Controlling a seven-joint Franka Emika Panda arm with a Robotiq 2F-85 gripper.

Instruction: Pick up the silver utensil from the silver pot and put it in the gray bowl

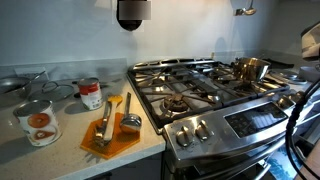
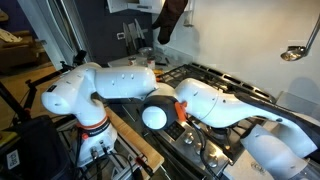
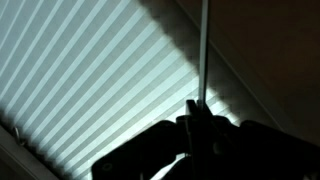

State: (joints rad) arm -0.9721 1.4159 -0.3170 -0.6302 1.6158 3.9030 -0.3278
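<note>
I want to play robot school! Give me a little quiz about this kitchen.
1. True or false: the orange cutting board lies on the stove.
2. In the wrist view, what is the gripper holding? A) a thin silver utensil B) a can C) nothing
3. Fill in: the pot stands at the ___ of the stove (front or back).

Key: 1 false, because it lies on the counter beside the stove. 2 A. 3 back.
</note>
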